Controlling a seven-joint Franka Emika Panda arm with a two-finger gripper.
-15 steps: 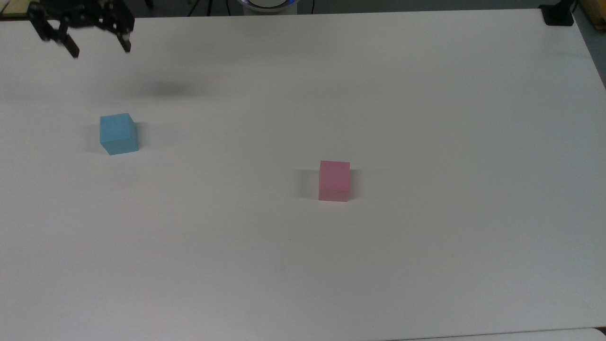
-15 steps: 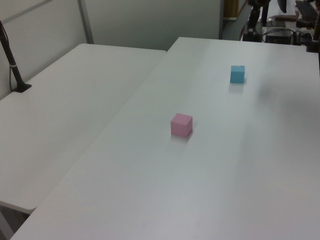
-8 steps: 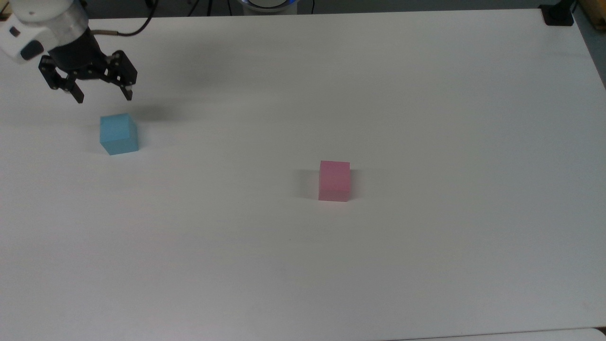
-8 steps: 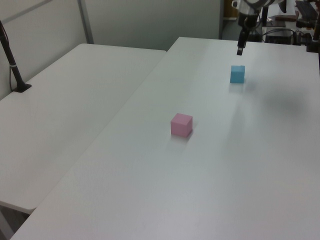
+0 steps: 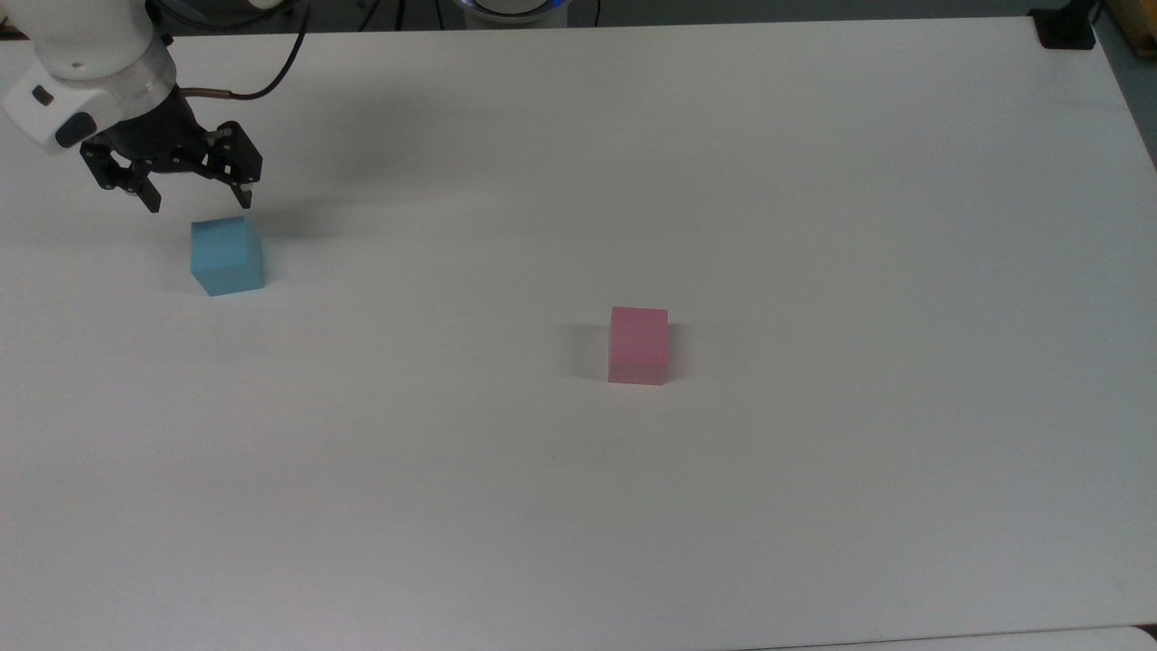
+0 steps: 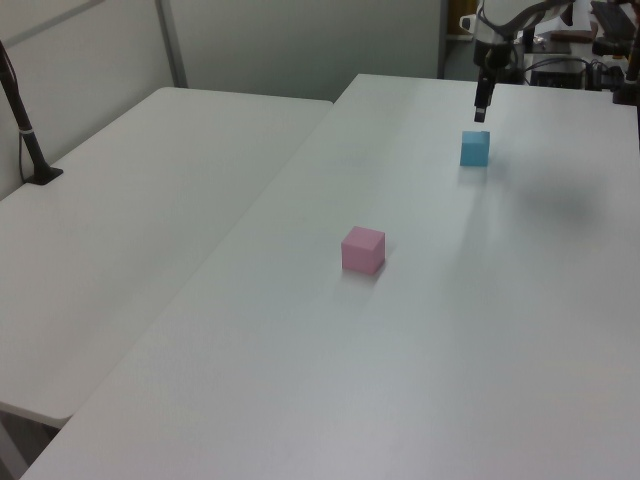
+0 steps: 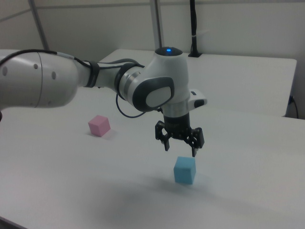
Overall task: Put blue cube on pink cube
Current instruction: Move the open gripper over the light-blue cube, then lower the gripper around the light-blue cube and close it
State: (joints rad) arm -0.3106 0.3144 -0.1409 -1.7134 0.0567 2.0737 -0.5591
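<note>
Black gripper (image 5: pixel 197 202) hanging just above the blue cube (image 5: pixel 226 255), fingers spread apart and empty, blue cube sitting on the white table (image 5: pixel 813 226) near the top view's left, pink cube (image 5: pixel 638 344) well apart toward the middle, nothing stacked

My arm (image 5: pixel 86 54) runs off the top view's upper left edge, and off the right view's left edge too. In the left view my fingers (image 6: pixel 481 103) overlap, gap unreadable. Black post (image 6: pixel 22 115) cut at the left view's left edge.
</note>
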